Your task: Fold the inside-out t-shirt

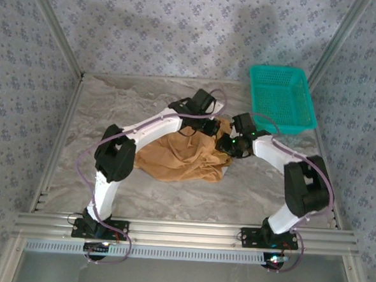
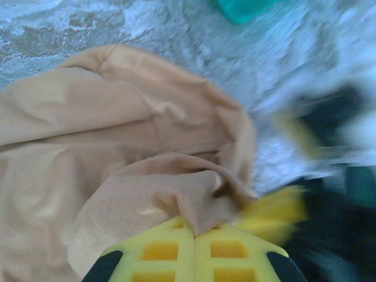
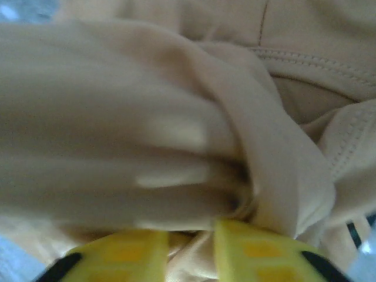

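The inside-out t-shirt (image 1: 177, 158) lies crumpled in an orange-tan heap at the middle of the table. Both grippers meet at its far right corner. My left gripper (image 1: 209, 125) is shut, its yellow fingers pressed together on a raised fold of the t-shirt (image 2: 117, 135) in the left wrist view (image 2: 195, 228). My right gripper (image 1: 230, 147) sits just to the right of it. Its yellow fingers (image 3: 258, 249) stand a narrow gap apart, with bunched cloth (image 3: 147, 117) lying in the gap (image 3: 191, 241). A stitched seam (image 3: 317, 61) shows at the upper right.
A teal plastic basket (image 1: 281, 99) stands at the back right of the marble-patterned table (image 1: 113, 104). Metal frame rails run along the left, right and near edges. Bare tabletop lies to the left of and in front of the shirt.
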Controlling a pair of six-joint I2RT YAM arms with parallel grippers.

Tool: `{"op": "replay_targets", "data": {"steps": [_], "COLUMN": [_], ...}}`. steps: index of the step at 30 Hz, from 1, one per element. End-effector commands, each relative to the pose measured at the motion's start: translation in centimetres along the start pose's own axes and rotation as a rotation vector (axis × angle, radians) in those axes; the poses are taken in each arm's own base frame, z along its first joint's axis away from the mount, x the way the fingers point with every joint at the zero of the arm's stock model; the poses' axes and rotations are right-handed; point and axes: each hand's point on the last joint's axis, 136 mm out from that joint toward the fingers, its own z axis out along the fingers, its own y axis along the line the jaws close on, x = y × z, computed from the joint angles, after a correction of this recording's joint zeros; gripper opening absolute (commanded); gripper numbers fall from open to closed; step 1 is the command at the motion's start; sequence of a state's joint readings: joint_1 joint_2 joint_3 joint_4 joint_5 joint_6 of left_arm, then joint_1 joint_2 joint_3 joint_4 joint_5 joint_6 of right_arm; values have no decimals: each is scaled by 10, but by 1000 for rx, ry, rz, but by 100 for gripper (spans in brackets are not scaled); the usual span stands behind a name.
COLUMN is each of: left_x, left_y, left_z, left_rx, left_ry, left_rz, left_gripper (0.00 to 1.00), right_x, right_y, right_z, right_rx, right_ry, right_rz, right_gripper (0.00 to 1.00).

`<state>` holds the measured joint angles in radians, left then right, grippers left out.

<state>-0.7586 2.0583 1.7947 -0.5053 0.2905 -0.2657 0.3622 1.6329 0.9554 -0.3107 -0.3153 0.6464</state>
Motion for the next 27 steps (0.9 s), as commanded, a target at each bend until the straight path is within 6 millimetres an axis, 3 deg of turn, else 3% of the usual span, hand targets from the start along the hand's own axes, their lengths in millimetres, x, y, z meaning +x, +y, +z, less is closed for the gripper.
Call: {"op": "replay_targets", "data": {"steps": [1, 4, 6, 10, 13, 15, 17, 23, 27], "left_x": [-43, -51, -53, -44, -27, -15, -6, 3, 2], "left_y": [-34, -37, -32, -15, -6, 0, 4, 8, 8], "left_z": [-67, -86, -92, -84, -68, -56, -49, -41, -43], "left_rx": [225, 334, 395, 424, 430, 426, 420, 419, 417], "left_ry": [-118, -162, -191, -199, -161, -141, -127, -115, -114], "left_rz": [-129, -197, -247, -317, -351, -371, -387, -410, -409], "left_gripper": [0, 0, 0, 0, 0, 0, 0, 0, 0], "right_x": [6, 12, 14, 10, 4, 0, -2, -8, -25], "right_y": [-12, -19, -20, -16, -10, -3, 4, 31, 40], "right_z": [24, 29, 25, 1, -23, -37, -46, -43, -31], "right_rx": [14, 30, 35, 60, 73, 73, 63, 7, 7], "right_ry": [31, 43, 41, 4, -43, -76, -99, -123, -136], "right_rz": [64, 81, 74, 33, -13, -57, -87, -153, -154], "right_gripper": [14, 3, 2, 3, 8, 22, 30, 34, 34]}}
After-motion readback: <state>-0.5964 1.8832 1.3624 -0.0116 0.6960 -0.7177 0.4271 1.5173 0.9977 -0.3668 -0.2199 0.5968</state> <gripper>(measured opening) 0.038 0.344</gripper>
